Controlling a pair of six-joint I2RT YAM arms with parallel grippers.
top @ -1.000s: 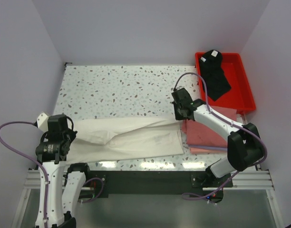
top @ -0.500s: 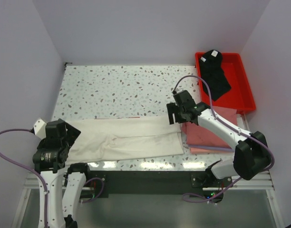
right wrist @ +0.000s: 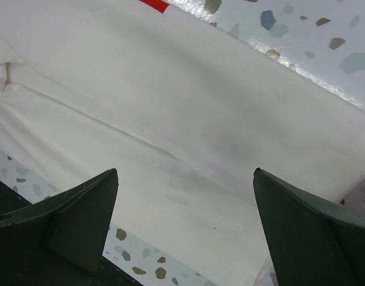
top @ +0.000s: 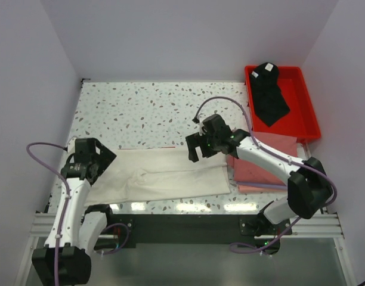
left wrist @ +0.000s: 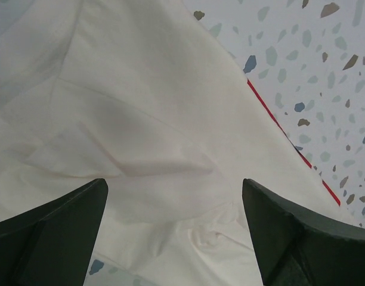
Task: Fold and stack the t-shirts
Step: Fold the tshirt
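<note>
A white t-shirt (top: pixel 170 176) lies folded into a long band near the table's front edge, with a thin red strip of its print (left wrist: pixel 290 146) showing at the far edge. Over its left end hovers my left gripper (top: pixel 94 159), open, with only cloth (left wrist: pixel 147 119) below the fingers. My right gripper (top: pixel 194 149) is open above the shirt's far right part (right wrist: pixel 188 119), holding nothing. Folded pink t-shirts (top: pixel 260 170) are stacked to the right of the white one. A black t-shirt (top: pixel 270 95) lies in the red tray.
The red plastic tray (top: pixel 311 110) stands at the back right corner, just beyond the pink stack. Speckled tabletop (top: pixel 152 113) stretches behind the white shirt. Purple walls close in on the left, back and right.
Both grippers opened and let go of the white shirt, which now lies flatter. The left gripper moved down and a little to the right, the right gripper swung left over the shirt.
</note>
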